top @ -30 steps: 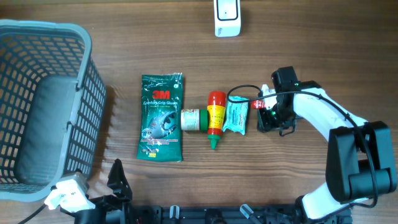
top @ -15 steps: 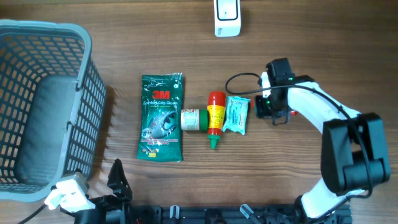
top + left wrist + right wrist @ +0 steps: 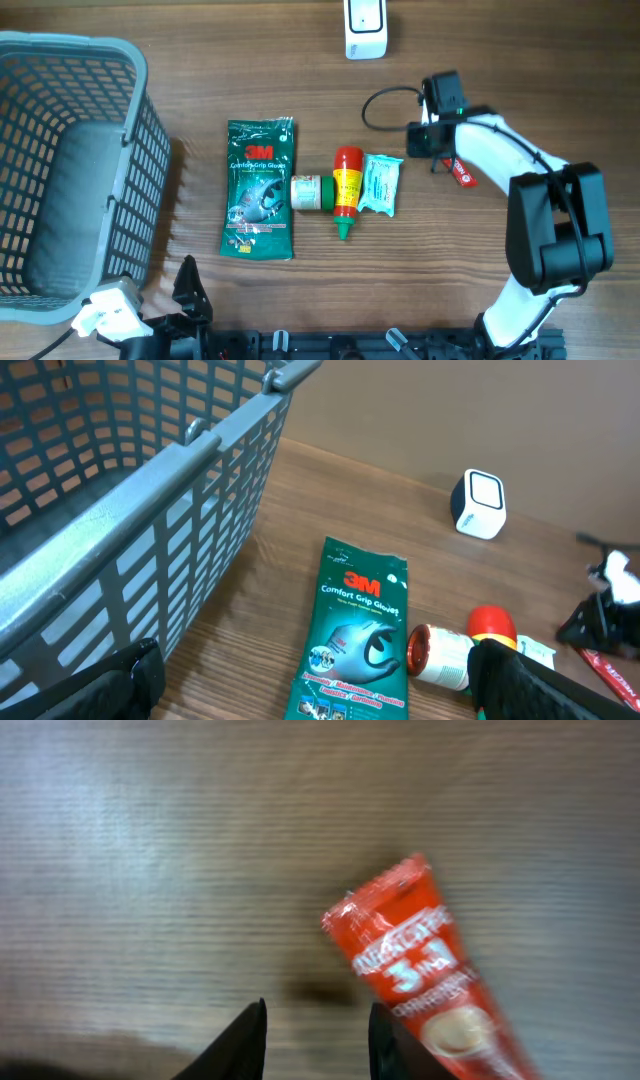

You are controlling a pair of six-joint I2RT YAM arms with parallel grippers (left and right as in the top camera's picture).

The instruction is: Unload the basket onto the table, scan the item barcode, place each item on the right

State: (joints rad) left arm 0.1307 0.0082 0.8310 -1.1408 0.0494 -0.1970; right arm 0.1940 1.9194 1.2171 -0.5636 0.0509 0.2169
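Jaws on right gripper (image 3: 315,1042) slightly parted, only wood grain between. Left gripper (image 3: 325,685) jaws spread wide, empty.

Red sachet (image 3: 425,970): flat glossy foil stick, crimped end, white "3in1" print. It lies on matte wood-grain table (image 3: 150,840) just beyond right fingertips, untouched.

Overhead places sachet right of teal packet (image 3: 380,185) and below-right of white boxy scanner (image 3: 365,28). Print legible in right wrist view only. Left wrist view shows sachet as red sliver at frame edge, with grey plastic lattice basket (image 3: 150,500) up close.
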